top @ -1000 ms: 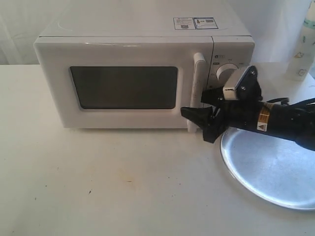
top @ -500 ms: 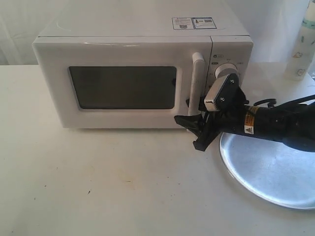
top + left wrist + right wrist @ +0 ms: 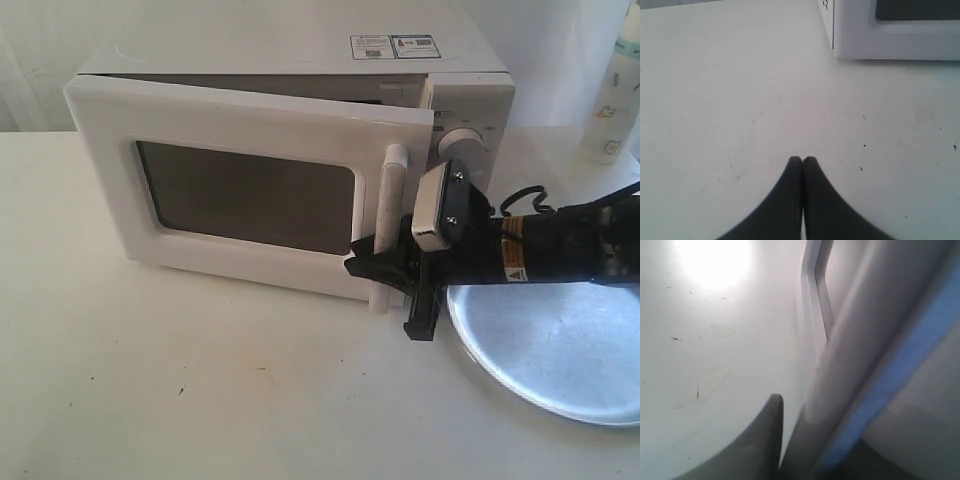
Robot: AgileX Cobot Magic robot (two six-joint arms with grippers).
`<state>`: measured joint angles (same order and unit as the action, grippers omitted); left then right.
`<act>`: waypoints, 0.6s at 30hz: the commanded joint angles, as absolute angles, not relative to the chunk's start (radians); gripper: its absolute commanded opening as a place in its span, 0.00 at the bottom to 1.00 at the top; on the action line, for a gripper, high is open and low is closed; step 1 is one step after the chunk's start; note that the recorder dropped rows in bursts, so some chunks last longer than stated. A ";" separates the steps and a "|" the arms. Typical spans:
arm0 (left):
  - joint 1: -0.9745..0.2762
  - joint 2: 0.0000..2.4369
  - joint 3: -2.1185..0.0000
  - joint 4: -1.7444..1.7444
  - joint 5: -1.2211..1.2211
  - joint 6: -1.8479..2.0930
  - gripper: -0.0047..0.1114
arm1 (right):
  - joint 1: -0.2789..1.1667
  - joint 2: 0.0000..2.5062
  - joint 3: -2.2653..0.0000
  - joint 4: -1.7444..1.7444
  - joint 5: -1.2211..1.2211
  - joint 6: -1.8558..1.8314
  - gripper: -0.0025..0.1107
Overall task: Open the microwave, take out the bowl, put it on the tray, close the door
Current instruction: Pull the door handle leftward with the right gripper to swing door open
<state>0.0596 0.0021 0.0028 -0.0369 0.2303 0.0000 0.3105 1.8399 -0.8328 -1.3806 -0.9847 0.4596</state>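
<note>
The white microwave (image 3: 290,60) stands at the back of the table, and its door (image 3: 250,190) is swung out a little, with a dark gap along its top. My right gripper (image 3: 385,298) is closed on the lower end of the door's vertical bar handle (image 3: 388,200). In the right wrist view the handle (image 3: 850,355) lies beside one dark finger (image 3: 767,430); the other finger is hidden behind it. The bowl is hidden. The silver tray (image 3: 560,350) lies at the right under the right arm. My left gripper (image 3: 802,160) is shut and empty over the bare table near the microwave's (image 3: 890,40) corner.
A white bottle (image 3: 618,90) stands at the back right, beyond the tray. The white table (image 3: 200,380) stretches in front of the microwave. The left arm does not show in the exterior view.
The right gripper has moved toward the front with the handle, and the door has gone from shut to partly open. The gripper has also rolled.
</note>
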 commanded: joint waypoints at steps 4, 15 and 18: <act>0.057 0.000 0.000 -0.045 0.233 0.000 0.04 | 0.328 1.687 -0.860 -1.436 -1.152 0.602 0.06; 0.057 0.000 0.000 -0.045 0.233 0.000 0.04 | 0.328 1.578 -0.846 -1.744 -1.203 1.157 0.55; 0.057 0.000 0.000 -0.045 0.233 0.000 0.04 | 0.328 1.557 -0.820 -1.744 -1.221 1.208 0.51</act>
<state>0.0596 0.0021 0.0028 -0.0369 0.2303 0.0000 0.3257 1.6102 -0.8414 -1.6985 -0.9659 1.0793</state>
